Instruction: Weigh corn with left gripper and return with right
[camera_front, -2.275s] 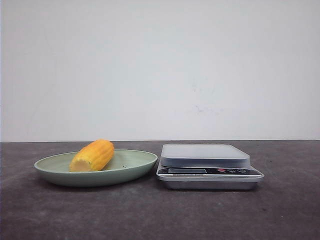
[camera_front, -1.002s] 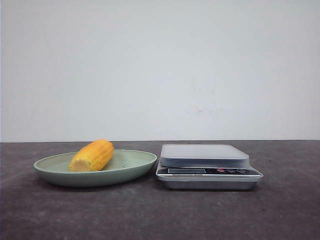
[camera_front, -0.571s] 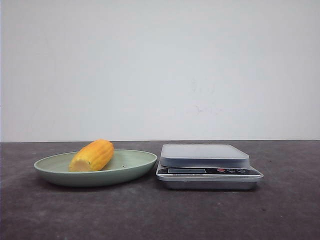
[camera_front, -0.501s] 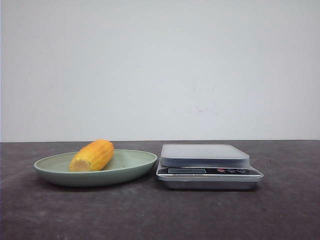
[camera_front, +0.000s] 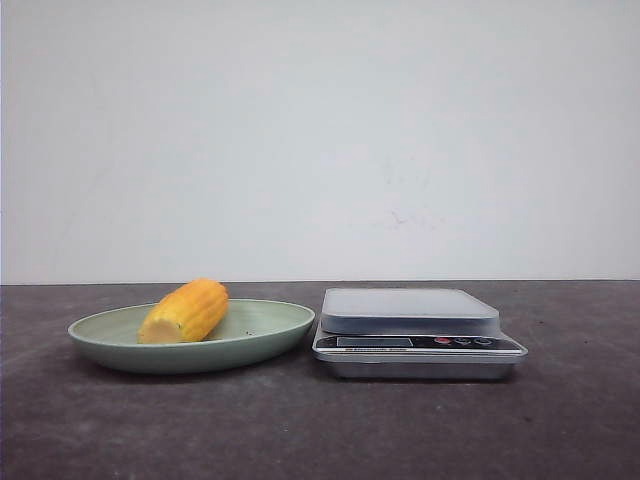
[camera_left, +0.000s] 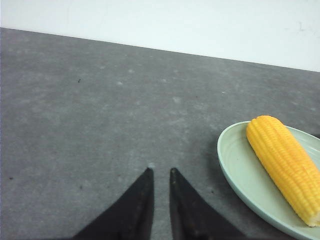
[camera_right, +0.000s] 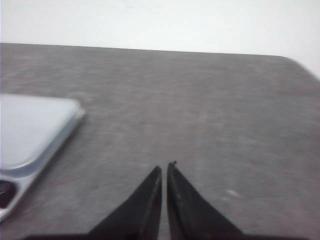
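Two things of the task sit side by side on the dark grey tabletop (camera_front: 320, 430): a yellow cob of corn (camera_front: 185, 311) lying in a shallow pale green oval plate (camera_front: 270, 335), and a silver digital kitchen scale (camera_front: 418, 332) just at 3 o'clock of the plate. The platform of the scale is bare.

From the left wrist camera I see the left gripper (camera_left: 160, 175) low over the tabletop, its black fingers brought narrow with only a thin gap and nothing between them. The corn lies toward 2 o'clock from its tips, resting along the plate. The right gripper (camera_right: 164, 169) is almost fully closed as well, holding nothing, and the corner of the scale is at 9 o'clock of it.

I judge that this scene fits two stages. Either the corn waits in the plate to be weighed, or it has been on the scale and lies in the plate again; these pictures do not settle which.

If a pick from the plate is what comes, I would spread the fingers wider than the cob, approach across its length near the middle, and come down inside the rim of the plate. The cob is round and may roll, so I would close slowly and lift straight.
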